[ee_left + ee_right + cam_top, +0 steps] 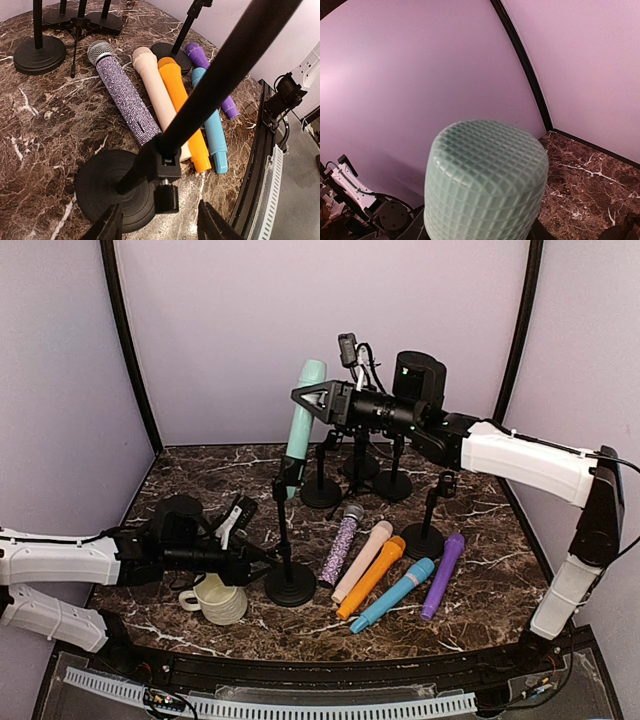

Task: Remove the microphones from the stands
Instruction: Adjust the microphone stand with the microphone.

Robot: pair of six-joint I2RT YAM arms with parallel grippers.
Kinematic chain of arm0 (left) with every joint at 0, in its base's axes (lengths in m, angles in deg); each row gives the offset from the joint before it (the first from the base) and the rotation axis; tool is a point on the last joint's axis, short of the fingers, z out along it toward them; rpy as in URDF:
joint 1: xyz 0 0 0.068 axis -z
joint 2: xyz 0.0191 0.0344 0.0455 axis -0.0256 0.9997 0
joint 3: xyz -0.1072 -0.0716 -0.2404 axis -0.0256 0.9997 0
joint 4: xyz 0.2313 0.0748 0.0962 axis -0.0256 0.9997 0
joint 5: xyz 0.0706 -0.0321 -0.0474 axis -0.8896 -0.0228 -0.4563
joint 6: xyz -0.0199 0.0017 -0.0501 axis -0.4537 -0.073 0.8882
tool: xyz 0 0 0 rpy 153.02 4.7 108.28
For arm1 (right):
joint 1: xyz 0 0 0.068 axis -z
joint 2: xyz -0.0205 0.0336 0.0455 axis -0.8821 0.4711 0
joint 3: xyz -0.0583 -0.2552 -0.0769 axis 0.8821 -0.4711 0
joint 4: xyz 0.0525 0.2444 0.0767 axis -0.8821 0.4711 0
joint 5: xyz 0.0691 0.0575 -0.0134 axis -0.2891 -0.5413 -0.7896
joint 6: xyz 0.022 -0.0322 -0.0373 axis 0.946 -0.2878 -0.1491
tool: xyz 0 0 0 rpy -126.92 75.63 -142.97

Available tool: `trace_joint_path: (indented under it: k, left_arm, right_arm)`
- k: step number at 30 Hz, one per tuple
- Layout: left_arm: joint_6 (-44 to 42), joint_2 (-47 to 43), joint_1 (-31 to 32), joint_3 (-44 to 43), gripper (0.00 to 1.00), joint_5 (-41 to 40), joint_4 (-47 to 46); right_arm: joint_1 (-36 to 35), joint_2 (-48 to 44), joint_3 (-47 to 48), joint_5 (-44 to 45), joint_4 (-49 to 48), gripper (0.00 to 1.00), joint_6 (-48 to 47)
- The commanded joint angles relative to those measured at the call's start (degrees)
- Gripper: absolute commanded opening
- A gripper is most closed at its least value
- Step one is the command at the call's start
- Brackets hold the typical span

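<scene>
My right end effector (305, 395) is clasped around the microphone (303, 430). In the right wrist view its dark fingers (417, 227) press in from both sides, just under the head. The microphone (485, 185) is pale mint green, with a rounded head moulded in a fine grid of small squares and a smooth body of the same colour. It stands upright and leans slightly, with its lower end in the clip at the top of the stand (283, 530). Below my right end effector, the thin black pole runs down to a round black base (290, 587) on the marbled brown counter (480, 570).

My left end effector (262, 557) is released. Its two fingers (107, 225) stand apart on either side of the pole's lower joint (165, 165), neither one touching it, with the base just beneath them.

Ahead and to the right of my left end effector, five other microphones lie side by side on the counter: a glittery purple one (127, 95), a cream one (157, 95), an orange one (182, 110), a blue one (212, 130) and a plain purple one (207, 77). A white cup (218, 598) sits close under my left end effector, on its near side.
</scene>
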Motion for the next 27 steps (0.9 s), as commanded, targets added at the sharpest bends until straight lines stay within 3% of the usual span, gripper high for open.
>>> trace_joint_path:
  k: [1, 6, 15, 27]
  left_arm:
    - [-2.7, -2.3, 0.0, -3.3, 0.56, -1.9, 2.7]
    - [-5.5, -7.6, -0.2, -5.9, 0.62, -5.6, 5.9]
    - [-5.5, -10.5, -0.2, -12.6, 0.63, -6.5, 8.2]
    - [-12.0, 0.1, -0.1, -28.7, 0.66, -7.1, 14.7]
  right_arm:
    - [-0.8, 0.0, 0.1, 2.7, 2.1, 0.35, -3.9]
    - [-1.4, -0.3, -2.0, 3.4, 2.2, 0.34, -4.5]
    - [-2.3, -0.1, -4.4, 4.7, 2.4, 0.29, -5.4]
    - [-3.0, 0.0, -4.7, 8.7, 3.9, 0.29, -6.8]
